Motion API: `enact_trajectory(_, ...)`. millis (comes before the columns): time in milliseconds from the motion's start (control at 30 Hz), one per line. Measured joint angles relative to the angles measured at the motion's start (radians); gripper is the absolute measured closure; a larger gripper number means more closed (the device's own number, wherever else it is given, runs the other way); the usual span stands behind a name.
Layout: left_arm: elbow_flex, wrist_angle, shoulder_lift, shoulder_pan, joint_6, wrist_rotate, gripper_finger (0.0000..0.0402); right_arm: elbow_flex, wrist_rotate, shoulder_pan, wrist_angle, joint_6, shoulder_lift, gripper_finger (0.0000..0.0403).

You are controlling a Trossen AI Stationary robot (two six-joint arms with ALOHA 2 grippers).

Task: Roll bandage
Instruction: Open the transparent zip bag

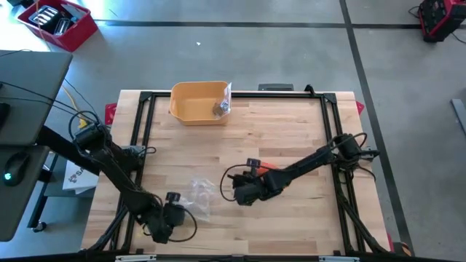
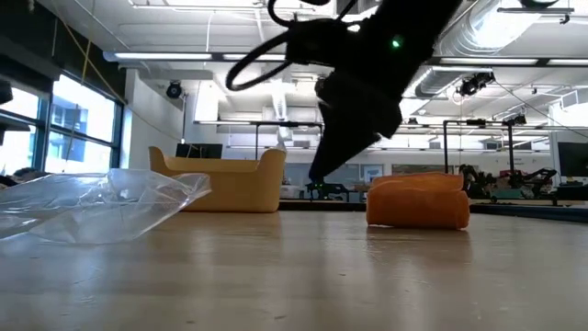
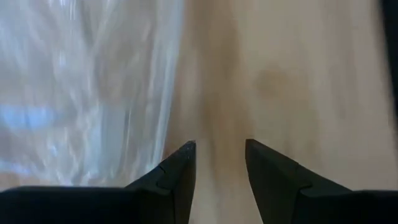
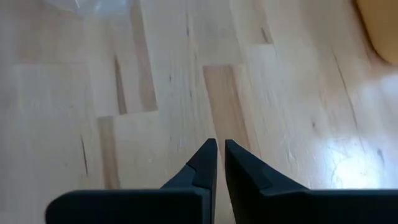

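Note:
The bandage is an orange roll (image 2: 418, 204) resting on the wooden table, partly hidden under my right arm in the high view (image 1: 266, 167); the roll is out of the right wrist view. My right gripper (image 4: 221, 144) is shut with nothing in it and slants down over bare wood (image 1: 237, 193), just to the table's left of the roll. My left gripper (image 3: 221, 146) stands open near the table's front left (image 1: 177, 211), pointing down at bare wood beside a clear plastic bag (image 3: 81, 87).
The crumpled clear plastic bag (image 1: 198, 191) lies between the two grippers. A yellow bin (image 1: 198, 102) with a small wrapped item (image 1: 222, 106) at its right end stands at the table's far edge. A black frame (image 1: 145, 131) borders the table.

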Motion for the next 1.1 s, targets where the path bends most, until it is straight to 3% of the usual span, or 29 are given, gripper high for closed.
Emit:
enact_trajectory(300,-0.011,-0.077,0.081,0.009,-0.149,0.012,0.026,-0.072,-0.002,0.009,0.024,0.117,0.001,0.0382)
enact_trajectory(733,-0.014,-0.091,0.084,0.005,-0.088,-0.075,0.0163,-0.073,-0.005,0.038,0.183,0.124,0.001,0.0382)
enact_trajectory(867,-0.018,-0.03,0.086,-0.013,0.006,-0.132,0.0165,-0.073,-0.005,0.042,0.217,0.115,0.001,0.0382)
enact_trajectory(1100,-0.019,0.024,0.091,-0.052,-0.014,-0.263,0.0203,-0.073,-0.006,0.042,0.218,0.121,0.001,0.0382)
